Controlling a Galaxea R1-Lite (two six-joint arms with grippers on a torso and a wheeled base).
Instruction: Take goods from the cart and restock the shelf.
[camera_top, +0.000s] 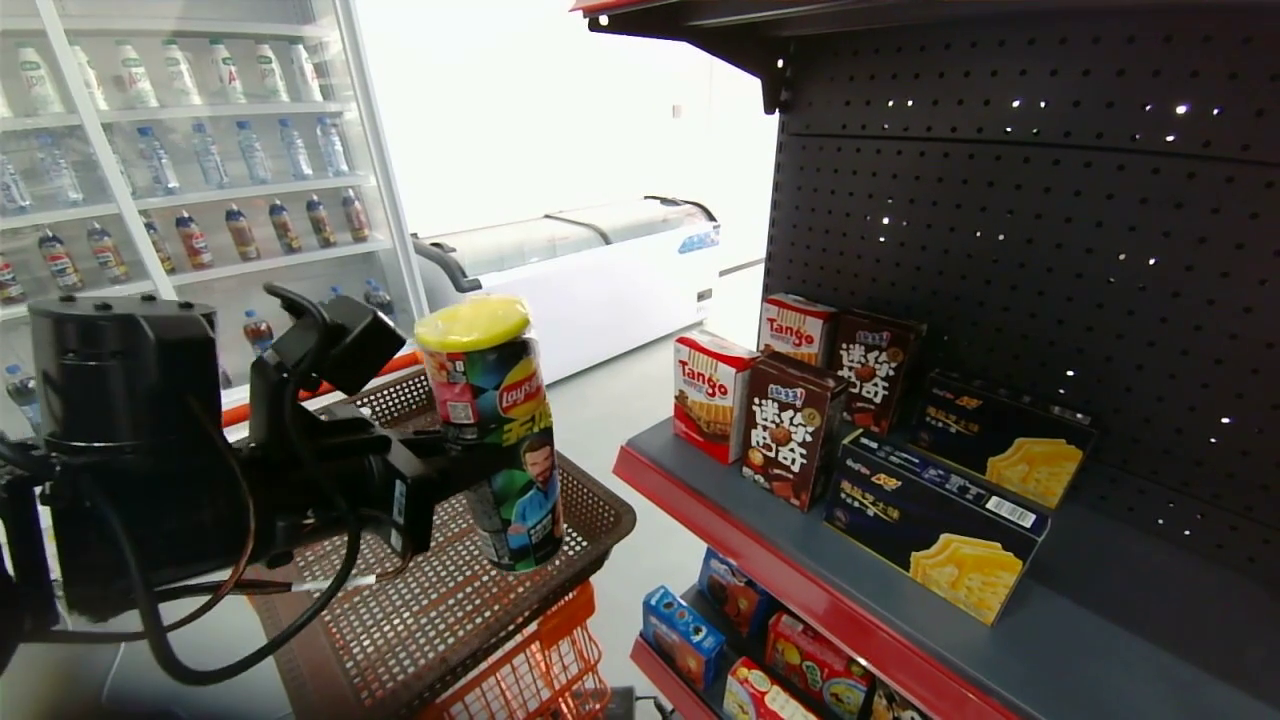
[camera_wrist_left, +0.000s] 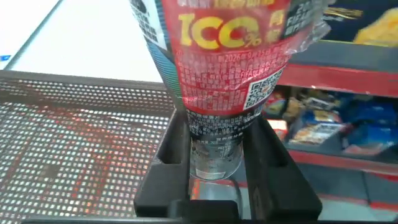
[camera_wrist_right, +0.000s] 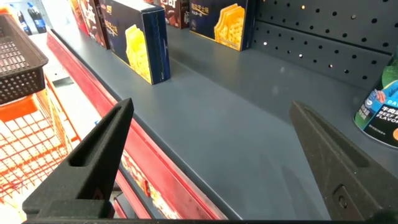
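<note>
chip canister (camera_top: 495, 430): 1, yellow lid
red-and-white wafer boxes (camera_top: 712, 395): 2
brown chocolate boxes (camera_top: 790, 430): 2
dark cracker boxes (camera_top: 935, 525): 2
green-and-blue can (camera_wrist_right: 380, 106): 1, cut off by the frame edge
cart baskets (camera_top: 585, 490): 2, brown mesh over orange
shelf levels (camera_top: 1100, 620): 2 in sight
lower-level packs (camera_top: 680, 625): at least 4, partly hidden
chest freezer (camera_top: 600, 270): 1
bottle cooler (camera_top: 250, 192): 1, bottles too many and too small to count
</note>
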